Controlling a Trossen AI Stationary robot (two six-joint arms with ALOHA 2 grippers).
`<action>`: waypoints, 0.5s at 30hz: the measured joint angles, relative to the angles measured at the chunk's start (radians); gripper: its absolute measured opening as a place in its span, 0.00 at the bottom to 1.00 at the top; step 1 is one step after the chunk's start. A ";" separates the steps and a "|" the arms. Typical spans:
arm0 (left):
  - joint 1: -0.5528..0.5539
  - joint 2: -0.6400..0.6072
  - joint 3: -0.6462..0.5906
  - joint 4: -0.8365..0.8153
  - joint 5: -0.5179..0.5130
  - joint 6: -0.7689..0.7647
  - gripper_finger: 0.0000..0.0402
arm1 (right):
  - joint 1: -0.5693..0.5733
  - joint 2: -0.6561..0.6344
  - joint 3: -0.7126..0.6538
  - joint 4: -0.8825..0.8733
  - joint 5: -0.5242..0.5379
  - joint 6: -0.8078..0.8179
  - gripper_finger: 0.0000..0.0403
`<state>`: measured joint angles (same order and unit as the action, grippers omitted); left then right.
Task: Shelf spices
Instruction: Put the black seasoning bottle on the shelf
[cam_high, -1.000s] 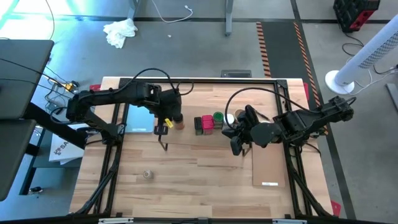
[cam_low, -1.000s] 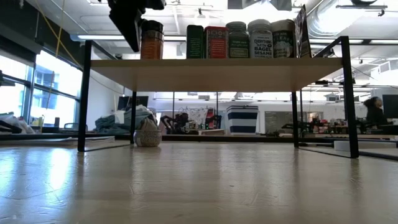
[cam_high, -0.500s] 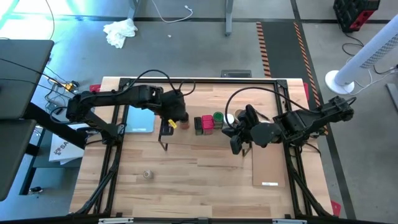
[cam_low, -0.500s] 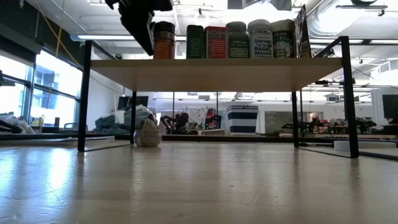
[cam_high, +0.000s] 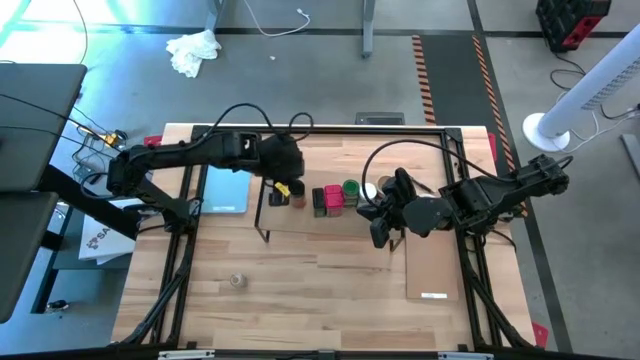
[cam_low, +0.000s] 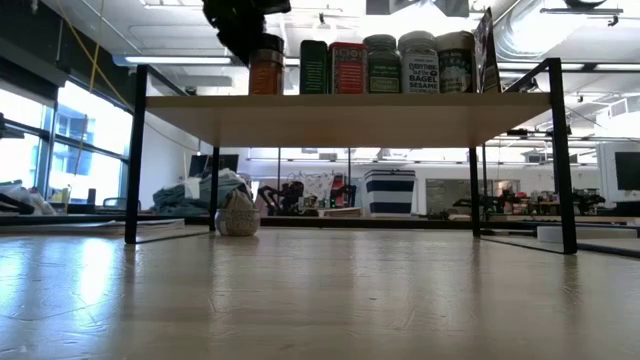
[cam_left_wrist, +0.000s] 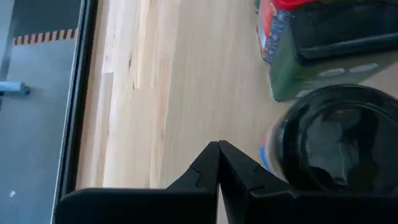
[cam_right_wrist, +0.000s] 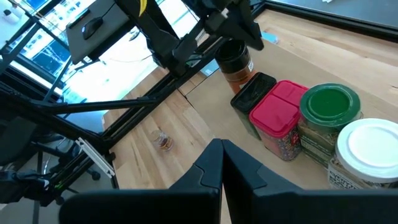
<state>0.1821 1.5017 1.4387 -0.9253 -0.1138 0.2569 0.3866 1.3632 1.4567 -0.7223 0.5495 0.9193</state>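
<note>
Where spices (cam_low: 365, 66) line up, one label (cam_low: 419, 75) reads "BAGEL SESAME".

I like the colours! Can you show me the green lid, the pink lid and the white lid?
Green-lidded jar (cam_right_wrist: 329, 104), right wrist view: middle of its round green top.
Pink-lidded tin (cam_right_wrist: 283, 107), right wrist view: middle of its pink lid.
White-lidded jar (cam_right_wrist: 372, 145), right wrist view: centre of its white lid.
</note>
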 joint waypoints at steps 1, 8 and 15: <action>0.002 0.000 0.000 0.002 0.004 -0.003 0.00 | 0.000 0.000 0.000 0.000 0.000 0.000 0.00; -0.008 0.000 0.000 -0.059 0.087 -0.020 0.00 | 0.000 0.000 0.000 0.000 -0.002 0.015 0.00; -0.041 0.000 0.000 -0.054 0.135 -0.044 0.00 | 0.000 0.000 0.000 0.000 -0.003 0.001 0.00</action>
<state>0.1414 1.5017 1.4387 -0.9792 0.0215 0.2127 0.3866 1.3632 1.4567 -0.7227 0.5468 0.9203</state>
